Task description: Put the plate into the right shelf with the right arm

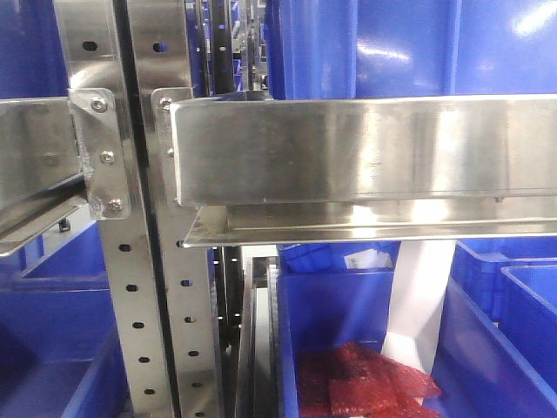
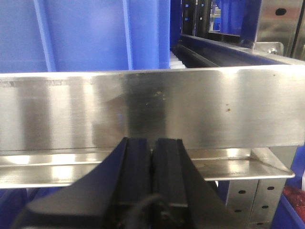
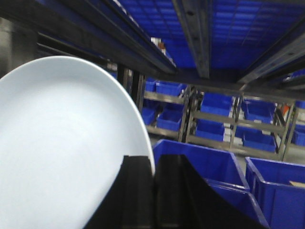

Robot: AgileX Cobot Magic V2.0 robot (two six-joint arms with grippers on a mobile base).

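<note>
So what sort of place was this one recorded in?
Probably a warehouse or stockroom: steel shelving with perforated uprights, large blue bins sitting on it, and further rows of the same racks and bins behind.

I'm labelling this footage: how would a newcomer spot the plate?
In the right wrist view, under the steel shelf beams and above the blue bins, find the right gripper. It pinches the rim of the plate, the only round, white thing there.
</note>
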